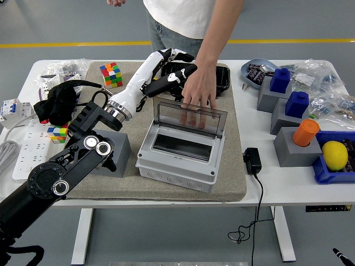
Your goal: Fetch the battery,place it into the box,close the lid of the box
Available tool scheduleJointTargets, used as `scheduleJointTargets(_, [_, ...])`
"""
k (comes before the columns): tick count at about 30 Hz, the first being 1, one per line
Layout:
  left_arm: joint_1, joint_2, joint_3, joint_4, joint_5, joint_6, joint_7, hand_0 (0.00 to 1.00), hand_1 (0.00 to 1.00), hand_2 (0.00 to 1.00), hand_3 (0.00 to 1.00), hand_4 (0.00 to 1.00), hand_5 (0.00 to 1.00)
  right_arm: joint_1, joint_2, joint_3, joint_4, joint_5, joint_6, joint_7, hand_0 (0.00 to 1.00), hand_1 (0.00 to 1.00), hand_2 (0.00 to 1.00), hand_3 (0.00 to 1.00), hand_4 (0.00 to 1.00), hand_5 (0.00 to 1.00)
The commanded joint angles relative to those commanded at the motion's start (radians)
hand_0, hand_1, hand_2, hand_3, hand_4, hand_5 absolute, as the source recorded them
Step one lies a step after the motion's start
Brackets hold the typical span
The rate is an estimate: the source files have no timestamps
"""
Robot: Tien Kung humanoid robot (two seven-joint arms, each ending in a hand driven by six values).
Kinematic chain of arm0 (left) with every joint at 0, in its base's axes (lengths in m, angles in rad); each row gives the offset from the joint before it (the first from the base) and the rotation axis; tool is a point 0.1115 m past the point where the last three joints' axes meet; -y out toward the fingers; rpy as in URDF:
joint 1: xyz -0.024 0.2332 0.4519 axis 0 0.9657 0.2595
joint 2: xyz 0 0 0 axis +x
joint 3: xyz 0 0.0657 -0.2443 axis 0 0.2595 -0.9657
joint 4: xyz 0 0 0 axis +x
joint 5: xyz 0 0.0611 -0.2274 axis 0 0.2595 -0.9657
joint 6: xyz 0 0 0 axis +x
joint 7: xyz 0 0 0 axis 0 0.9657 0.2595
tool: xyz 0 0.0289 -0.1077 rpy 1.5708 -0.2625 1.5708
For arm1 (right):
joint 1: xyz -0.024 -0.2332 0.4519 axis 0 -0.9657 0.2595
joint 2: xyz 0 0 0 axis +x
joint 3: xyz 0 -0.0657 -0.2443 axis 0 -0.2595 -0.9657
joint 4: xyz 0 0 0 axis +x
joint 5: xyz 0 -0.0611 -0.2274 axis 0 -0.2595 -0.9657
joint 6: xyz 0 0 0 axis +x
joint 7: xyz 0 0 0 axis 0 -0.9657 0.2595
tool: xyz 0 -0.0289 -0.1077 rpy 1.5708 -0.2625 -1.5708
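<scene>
Grey plastic box sits on the tan mat at mid-table, its clear hinged lid standing up at the far edge, so the compartment is open to the front. A person's hand rests on the top of that lid from the far side — probably steadying it upright, though it could equally be about to tip it.

Robot's left hand is raised above and behind the box's far-left corner, over the black tray. Its fingers are loosely curled, thumb out toward the person's wrist; whether anything is pinched in them I cannot tell. No battery is plainly visible: not in the hand, and the box's inside is too dark to read, so its place is uncertain. The right arm is out of view.

Judging by the task, the lid is not yet down. With the hand clear of the opening, the closing push from behind looks like the step in hand — the risk being the person's fingers caught between the lid and the robot's hand.
</scene>
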State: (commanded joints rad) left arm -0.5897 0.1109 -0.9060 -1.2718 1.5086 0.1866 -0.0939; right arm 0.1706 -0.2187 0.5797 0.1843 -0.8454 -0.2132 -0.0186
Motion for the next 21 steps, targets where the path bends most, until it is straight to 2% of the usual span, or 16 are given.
scheduleJointTargets(8, [-0.016, 0.018, 0.047, -0.001, 0.336, -0.021, 0.017, 0.998, 0.924, 0.785, 0.695, 0.998, 0.998, 0.002, -0.003, 0.004, -0.001, 0.0, 0.0, 0.001, 0.953, 0.83, 0.755, 0.806, 0.998, 0.998])
scheduleJointTargets(13, [-0.036, 0.034, 0.091, 0.005, 0.536, -0.055, 0.054, 0.998, 0.954, 0.794, 0.701, 0.998, 0.998, 0.004, -0.003, 0.006, -0.001, -0.002, 0.001, 0.0, 0.953, 0.83, 0.755, 0.805, 0.998, 0.998])
scheduleJointTargets(16, [-0.042, 0.038, 0.099, 0.016, 0.611, -0.062, 0.063, 0.998, 0.954, 0.794, 0.701, 0.998, 0.998, 0.004, -0.001, 0.01, -0.001, -0.004, 0.001, -0.001, 0.953, 0.83, 0.755, 0.805, 0.998, 0.998])
scheduleJointTargets(21, [-0.045, 0.039, 0.105, 0.037, 0.654, -0.078, 0.075, 0.998, 0.961, 0.798, 0.707, 0.998, 0.998, 0.004, 0.0, 0.009, -0.002, -0.002, 0.001, -0.001, 0.954, 0.83, 0.755, 0.806, 0.998, 0.998])
